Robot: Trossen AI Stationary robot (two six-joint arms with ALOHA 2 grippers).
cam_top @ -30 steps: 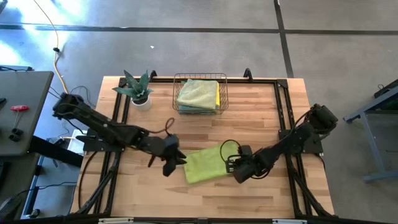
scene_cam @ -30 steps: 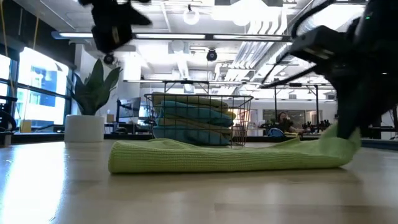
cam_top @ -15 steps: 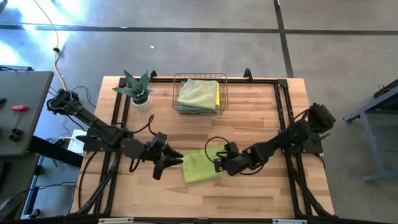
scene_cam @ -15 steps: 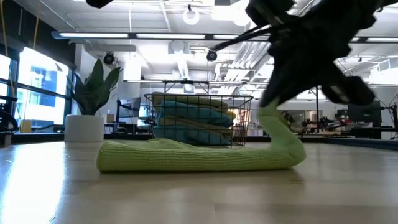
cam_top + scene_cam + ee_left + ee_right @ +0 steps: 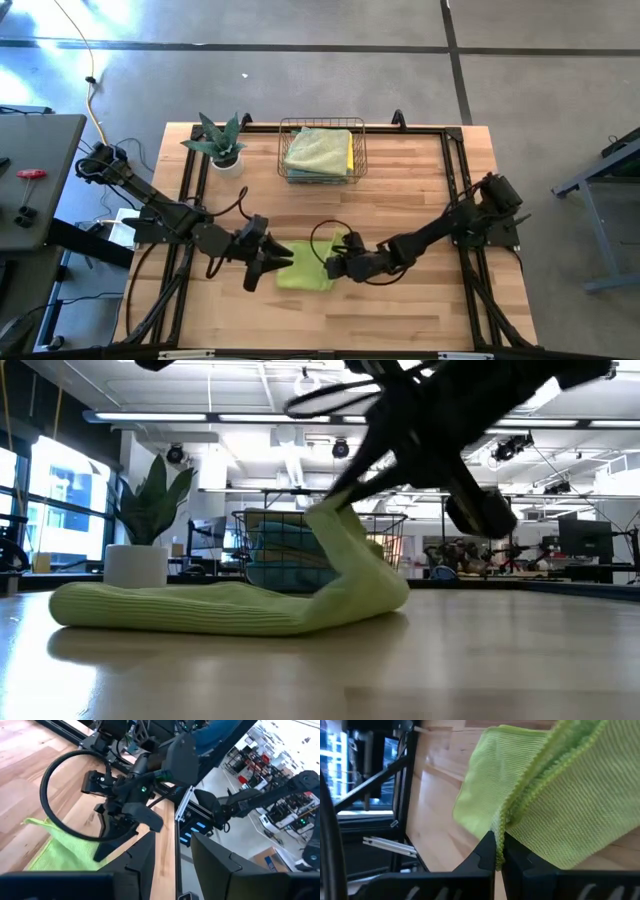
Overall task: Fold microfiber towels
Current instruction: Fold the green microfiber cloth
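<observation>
Moved since a second ago: right tool (image 5: 335, 266) has carried its pinched edge of the lime green towel (image 5: 303, 271) leftward across the counter (image 5: 400, 180), so the cloth's footprint has shrunk and the towel as a whole has slid a little toward the left edge; left arm has drawn back slightly and settled.
Right tool: fingers closed tight on the towel's hem, seen plainly in the right wrist view (image 5: 496, 851), with the lifted edge arched up over the flat half (image 5: 345, 545).
Left tool (image 5: 262, 262): high above the towel's left end, fingers spread apart and holding nothing that I can see; neither tip touches the cloth.
Towel: near the front edge of the counter, about midway between left and right edges, one half flat, the other rolling over it.
Other towels: folded stack in the wire basket (image 5: 321, 150) at the back edge, beside the potted plant (image 5: 217, 142).
Step in hand: laying the carried half onto the resting half, by my reading.
Doing it well: keep the hem low and travel on until it meets the far hem, then lower before letting go so the edges line up.
Anchor: left tool would do well to pin the lower layer, since the cloth seems to drag with the pull.
Risk: releasing high likely leaves a skewed, rumpled fold.
</observation>
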